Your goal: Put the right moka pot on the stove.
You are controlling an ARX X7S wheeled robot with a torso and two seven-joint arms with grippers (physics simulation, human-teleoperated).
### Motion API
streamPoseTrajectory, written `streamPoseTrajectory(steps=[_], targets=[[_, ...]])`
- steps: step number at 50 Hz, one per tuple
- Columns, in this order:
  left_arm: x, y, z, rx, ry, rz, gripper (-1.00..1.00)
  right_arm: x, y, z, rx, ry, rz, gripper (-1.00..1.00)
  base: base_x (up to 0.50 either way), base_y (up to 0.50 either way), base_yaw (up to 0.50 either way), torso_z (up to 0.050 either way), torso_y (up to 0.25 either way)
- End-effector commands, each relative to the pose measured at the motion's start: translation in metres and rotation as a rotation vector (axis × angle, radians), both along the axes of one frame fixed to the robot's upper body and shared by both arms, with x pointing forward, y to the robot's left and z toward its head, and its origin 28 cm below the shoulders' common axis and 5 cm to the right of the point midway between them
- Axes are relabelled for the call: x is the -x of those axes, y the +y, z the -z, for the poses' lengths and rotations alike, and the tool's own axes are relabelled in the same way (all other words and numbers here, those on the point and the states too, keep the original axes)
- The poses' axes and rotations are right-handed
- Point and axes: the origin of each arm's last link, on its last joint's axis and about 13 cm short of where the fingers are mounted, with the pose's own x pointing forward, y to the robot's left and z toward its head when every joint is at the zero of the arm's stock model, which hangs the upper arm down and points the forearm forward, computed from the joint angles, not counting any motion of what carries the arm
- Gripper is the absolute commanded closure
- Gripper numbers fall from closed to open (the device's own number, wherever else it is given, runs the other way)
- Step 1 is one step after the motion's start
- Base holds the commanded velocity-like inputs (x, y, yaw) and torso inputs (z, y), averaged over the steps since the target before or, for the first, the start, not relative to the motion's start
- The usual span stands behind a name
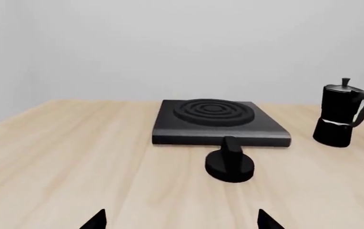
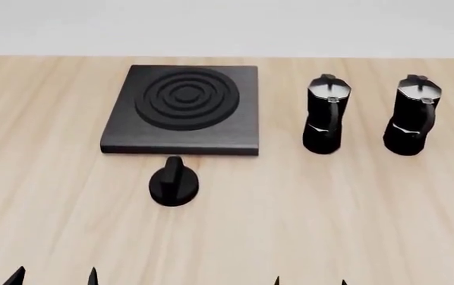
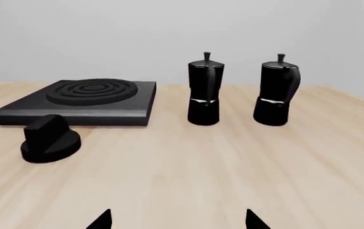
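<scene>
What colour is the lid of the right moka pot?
Silvery grey, on a black body. The right moka pot shows its lid best in the head view.

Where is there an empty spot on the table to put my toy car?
Bare wood lies left of the stove and across the near table, in front of the right moka pot and other moka pot. It is tight between knob and stove.
</scene>
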Motion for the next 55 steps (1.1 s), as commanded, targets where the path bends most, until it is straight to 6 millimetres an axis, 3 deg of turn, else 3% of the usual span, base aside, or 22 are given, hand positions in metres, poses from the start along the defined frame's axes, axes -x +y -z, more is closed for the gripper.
streamPoseTrajectory(steps=[1, 55], targets=[[0.0003, 0.0000, 0.0001, 0.001, -0.001, -0.001, -1.00, -0.0003, 0.0002, 0.0013, 0.003, 0.004, 0.001, -1.00, 0.10, 0.03, 0.00, 0.000, 0.000], [-0.0001, 0.0002, 0.0007, 0.000, -0.001, 0.001, -1.00, -0.0022, -0.0002, 0.0034, -0.010, 0.016, 0.000, -1.00, 0.11, 0.03, 0.00, 0.000, 0.000]])
